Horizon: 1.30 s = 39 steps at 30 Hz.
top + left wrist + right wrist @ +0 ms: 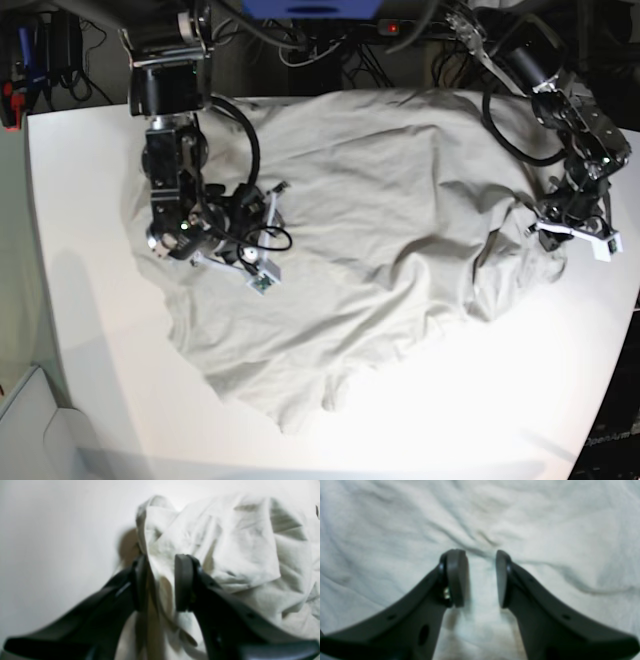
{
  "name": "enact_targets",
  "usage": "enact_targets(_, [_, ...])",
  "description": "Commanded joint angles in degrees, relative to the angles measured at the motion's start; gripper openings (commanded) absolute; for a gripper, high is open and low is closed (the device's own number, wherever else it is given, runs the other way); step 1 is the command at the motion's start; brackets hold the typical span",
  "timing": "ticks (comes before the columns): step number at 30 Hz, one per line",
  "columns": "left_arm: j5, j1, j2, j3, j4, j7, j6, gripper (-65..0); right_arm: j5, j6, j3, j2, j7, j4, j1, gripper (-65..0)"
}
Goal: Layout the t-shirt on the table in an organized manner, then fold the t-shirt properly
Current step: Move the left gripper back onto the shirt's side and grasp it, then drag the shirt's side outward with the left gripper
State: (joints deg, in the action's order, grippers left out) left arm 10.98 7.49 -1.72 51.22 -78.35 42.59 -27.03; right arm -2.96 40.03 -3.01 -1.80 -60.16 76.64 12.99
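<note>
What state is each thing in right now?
t-shirt: spread but wrinkled, bunched at one edge, unfolded.
left gripper: jaws around a shirt fold at that edge, gap visible.
right gripper: open, over flat cloth.
table: shirt lying on it.

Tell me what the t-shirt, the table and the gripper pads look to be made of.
The t-shirt: soft woven or knit cloth, probably cotton, matte, since it creases and bunches freely.
The table: smooth matte white board, likely laminate or painted; it shows soft shadows and no grain.
The pads of the right gripper: dull dark grey, perhaps rubber or plastic; the blur leaves it open.
</note>
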Motion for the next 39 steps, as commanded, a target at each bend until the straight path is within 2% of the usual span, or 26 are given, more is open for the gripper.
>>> enact_targets(1, [0.8,1.1,-0.6,-0.2,-0.9,-1.3,-0.3,-48.0,0.5,0.0,0.1,0.4,-0.6,0.5,0.9,-43.5])
enact_targets(3, [0.8,1.1,-0.6,-0.2,-0.9,-1.3,-0.3,-53.5,0.5,0.0,0.1,0.4,-0.6,0.5,1.0,-43.5])
enact_targets(6, [0.8,1.1,-0.6,-0.2,-0.9,-1.0,-0.3,-65.0,0.5,0.0,0.1,0.4,-0.6,0.5,1.0,-43.5])
enact_targets(12, [0.8,1.2,-0.6,-0.2,-1.5,-0.8,-0.3,-64.9,0.5,0.0,0.1,0.4,-0.6,0.5,1.4,-43.5])
enact_targets(16, [0.4,5.0,-1.5,-0.2,-2.0,-0.8,-0.3,-64.9,0.5,0.0,0.1,0.4,-0.6,0.5,1.4,-43.5])
enact_targets(22, [0.2,15.4,-6.3,-0.2,2.9,-1.1,-0.1,-64.9,0.5,0.0,0.1,0.4,-0.6,0.5,1.4,-43.5])
enact_targets(26, [0.2,21.6,-9.1,-0.4,10.4,-1.6,4.9,-64.9,0.5,0.0,0.1,0.4,-0.6,0.5,1.3,-43.5])
enact_targets(29, [0.2,24.3,-10.6,-0.6,16.6,-6.5,6.1,-64.9,0.5,0.0,0.1,0.4,-0.6,0.5,1.1,-43.5])
enact_targets(31, [0.2,26.1,-11.9,-3.2,20.1,-9.6,6.1,-64.9,0.5,0.0,0.1,0.4,-0.6,0.5,1.1,-43.5])
enact_targets(34, [0.8,28.0,-14.2,-7.1,25.1,-12.5,6.1,-64.9,0.5,0.0,0.1,0.4,-0.6,0.5,1.0,-43.5])
enact_targets(39, [0.3,32.6,-15.1,-8.8,30.7,-16.3,6.1,-64.9,0.5,0.0,0.1,0.4,-0.6,0.5,0.9,-43.5])
